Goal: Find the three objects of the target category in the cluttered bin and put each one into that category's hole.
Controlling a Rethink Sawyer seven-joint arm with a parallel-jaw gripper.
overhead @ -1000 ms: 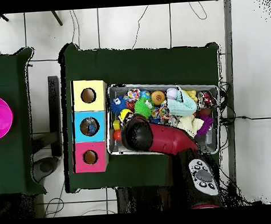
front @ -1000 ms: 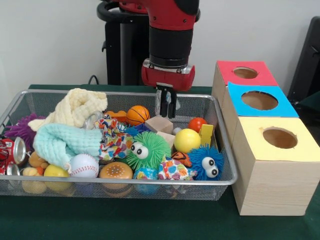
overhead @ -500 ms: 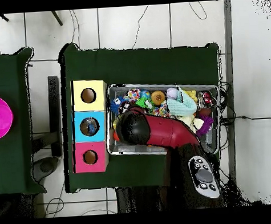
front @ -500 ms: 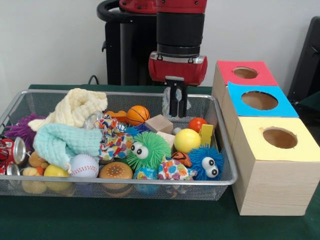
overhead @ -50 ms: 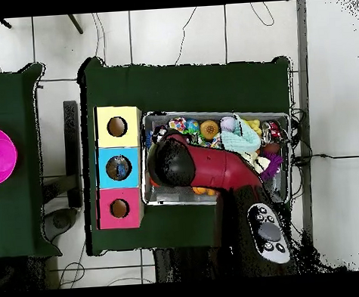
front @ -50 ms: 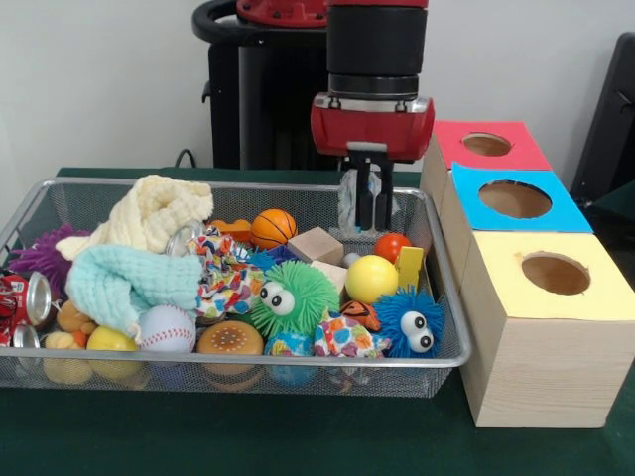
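Note:
My gripper (front @ -50 ms: pixel 365 206) hangs over the right back corner of the wire bin (front @ -50 ms: pixel 248 359), above a small red ball (front @ -50 ms: pixel 390 246). Its fingers are close together, shut on a small pale object that I cannot name. Right of the bin stand three wooden boxes with round holes: red (front @ -50 ms: pixel 486 144), blue (front @ -50 ms: pixel 514 198) and yellow (front @ -50 ms: pixel 556 273). In the overhead view the arm (overhead @ -50 ms: pixel 172 159) covers the gripper, beside the blue box (overhead @ -50 ms: pixel 119 168).
The bin holds a green fuzzy toy (front @ -50 ms: pixel 293 296), a blue fuzzy toy (front @ -50 ms: pixel 409 322), a yellow ball (front @ -50 ms: pixel 371 278), a small basketball (front @ -50 ms: pixel 273 227), a baseball (front @ -50 ms: pixel 166 328), a wooden block (front @ -50 ms: pixel 316 245), cloths (front @ -50 ms: pixel 149 213) and cans (front @ -50 ms: pixel 20 297).
The gripper has moved right along the bin's back, toward the boxes, carrying the pale object with it and staying shut.

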